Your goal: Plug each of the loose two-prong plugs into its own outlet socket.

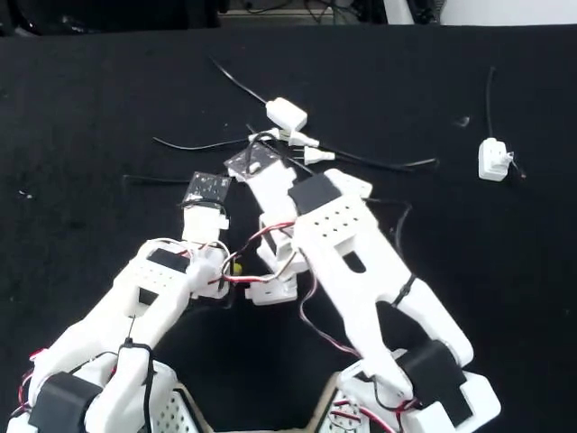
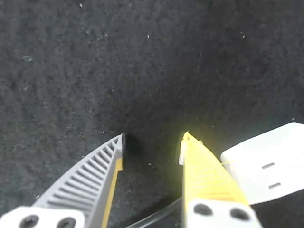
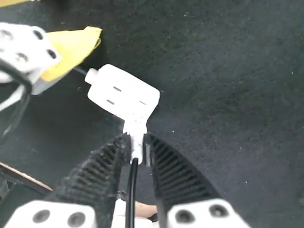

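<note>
The right gripper is clamped on a plug that looks seated in its socket block, the left gripper gapes beside it, and a white fitting near the right edge of the table seems unplugged.

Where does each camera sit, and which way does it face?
High view: fixed above the table, looking down on left arm and right arm.
Left wrist view: on that arm, facing the table; open left end effector shows beside the white socket block.
Right wrist view: on that arm, facing down; right end effector grips a plug at the block.
Wrist views share that block.
</note>
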Motion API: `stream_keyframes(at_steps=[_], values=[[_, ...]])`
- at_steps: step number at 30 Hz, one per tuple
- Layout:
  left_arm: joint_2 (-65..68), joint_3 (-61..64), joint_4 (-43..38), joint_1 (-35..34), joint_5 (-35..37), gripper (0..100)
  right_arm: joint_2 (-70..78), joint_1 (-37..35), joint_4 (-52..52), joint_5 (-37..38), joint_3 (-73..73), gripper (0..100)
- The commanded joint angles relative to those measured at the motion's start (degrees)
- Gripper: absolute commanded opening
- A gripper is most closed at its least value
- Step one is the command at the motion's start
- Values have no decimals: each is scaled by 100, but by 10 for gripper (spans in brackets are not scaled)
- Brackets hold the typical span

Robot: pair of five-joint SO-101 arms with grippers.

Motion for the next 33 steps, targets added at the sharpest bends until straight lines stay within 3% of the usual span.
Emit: stream_keyframes(at_steps=[1, 9, 14, 33], values=[[-9, -365, -70, -84, 44, 195, -13, 123, 9, -35, -13, 11], [-9, -365, -70, -92, 44, 195, -4, 158, -105, -44, 171, 11], [-9, -365, -70, -92, 44, 195, -4, 545, -237, -18, 268, 11], [-18, -365, -70, -101, 44, 195, -48, 536, 62, 158, 251, 11]])
